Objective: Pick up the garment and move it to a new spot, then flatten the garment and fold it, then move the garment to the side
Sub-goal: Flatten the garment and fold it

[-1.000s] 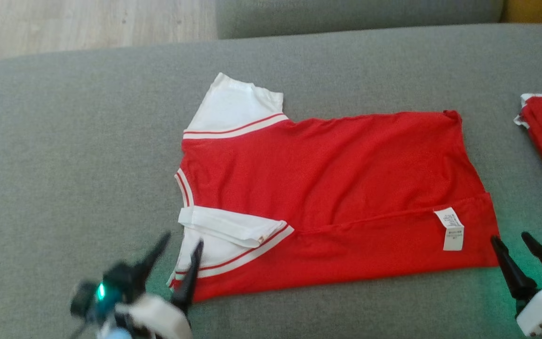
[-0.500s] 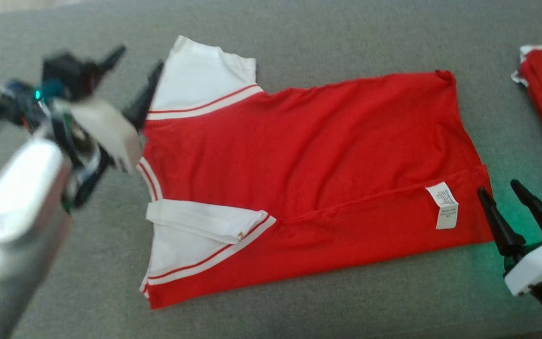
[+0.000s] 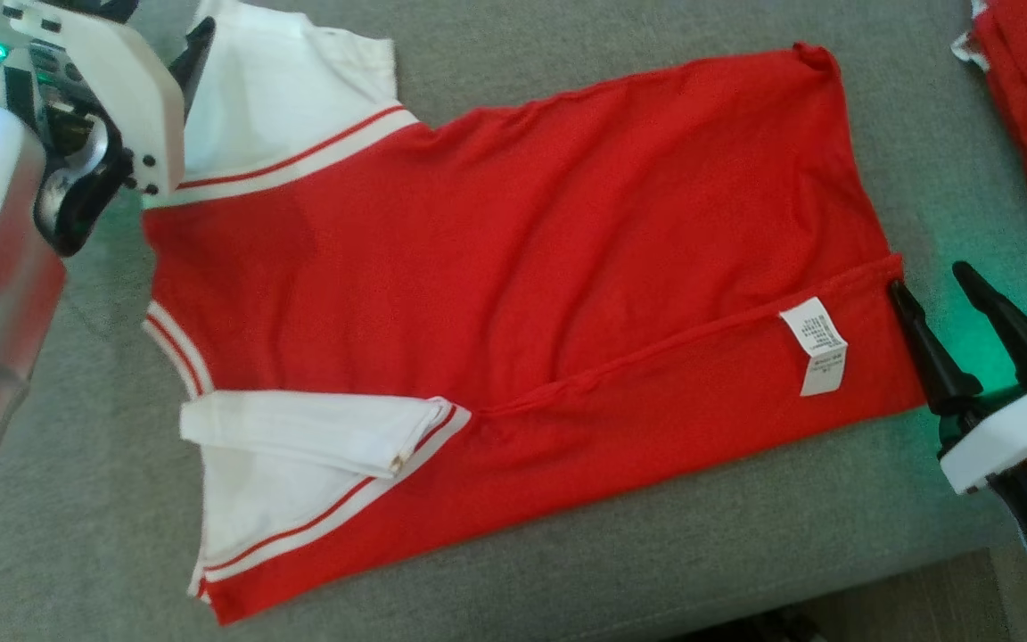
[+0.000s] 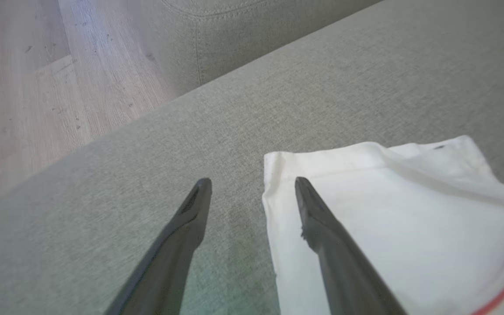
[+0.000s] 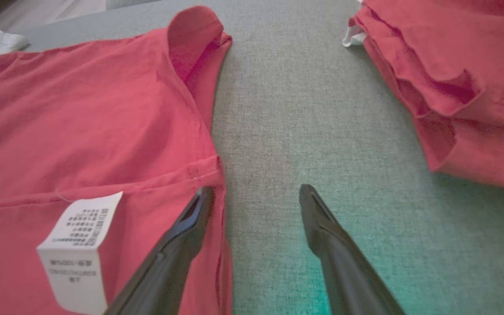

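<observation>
The shirt (image 3: 513,267) lies flat in the middle of the couch (image 3: 50,535), neck at 9 o'clock and hem at 3 o'clock. A second ago my left claw (image 4: 252,180) was low at 7 o'clock by the near sleeve. Now it has gone up to 10 o'clock, to the far sleeve (image 4: 387,197). My view dipped too, so the shirt only looks as if it slid. The left claw is spread wide and holds nothing: one finger is over the sleeve's white edge, the other over bare couch. My right claw (image 5: 256,188) has stayed at 4 o'clock, also spread wide and empty, one finger right at the hem near the tag (image 5: 75,253). The near side is already folded in, so I think the far side comes next, starting with a pinch on that sleeve.
</observation>
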Robot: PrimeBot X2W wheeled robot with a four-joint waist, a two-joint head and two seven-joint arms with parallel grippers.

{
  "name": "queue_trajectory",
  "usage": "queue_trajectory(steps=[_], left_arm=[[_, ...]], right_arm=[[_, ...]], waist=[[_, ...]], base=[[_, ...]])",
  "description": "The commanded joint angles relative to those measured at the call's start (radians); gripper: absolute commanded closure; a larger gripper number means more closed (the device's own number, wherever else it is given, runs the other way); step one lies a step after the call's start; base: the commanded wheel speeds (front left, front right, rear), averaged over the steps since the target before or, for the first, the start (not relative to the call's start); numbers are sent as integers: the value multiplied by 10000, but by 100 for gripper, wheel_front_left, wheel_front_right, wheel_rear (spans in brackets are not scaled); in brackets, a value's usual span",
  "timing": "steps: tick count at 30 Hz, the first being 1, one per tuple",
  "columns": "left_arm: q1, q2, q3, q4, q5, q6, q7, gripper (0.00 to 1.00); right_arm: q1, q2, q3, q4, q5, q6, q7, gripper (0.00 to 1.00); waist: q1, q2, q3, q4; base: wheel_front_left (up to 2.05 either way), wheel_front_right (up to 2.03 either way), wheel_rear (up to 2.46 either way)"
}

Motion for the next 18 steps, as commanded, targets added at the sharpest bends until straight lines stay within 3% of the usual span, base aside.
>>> queue_trajectory(steps=[1, 7, 8, 11, 18], left_arm=[[-609, 306, 222, -13, 24, -48, -82, 0], [-920, 243, -344, 582, -152, -54, -343, 0], [-956, 245, -450, 627, -205, -55, -378, 37], [-1031, 252, -740, 724, -456, -55, -473, 100], [-1365, 286, -1415, 679, -796, -56, -1132, 100]], right_arm=[[-39, -265, 135, -187, -76, -7, -81, 0], [-194, -317, 202, -8, -46, -7, -164, 0], [-212, -322, 204, 10, -45, -7, -164, 0], [-265, -338, 201, 33, -61, -7, -130, 0], [-800, -645, 259, -358, 179, -7, 264, 0]], waist=[[-2, 0, 305, -257], [-2, 0, 406, -339], [-2, 0, 403, -339], [-2, 0, 377, -329], [-2, 0, 300, -152]], base=[[0, 0, 0], [0, 0, 0], [0, 0, 0], [0, 0, 0], [0, 0, 0]])
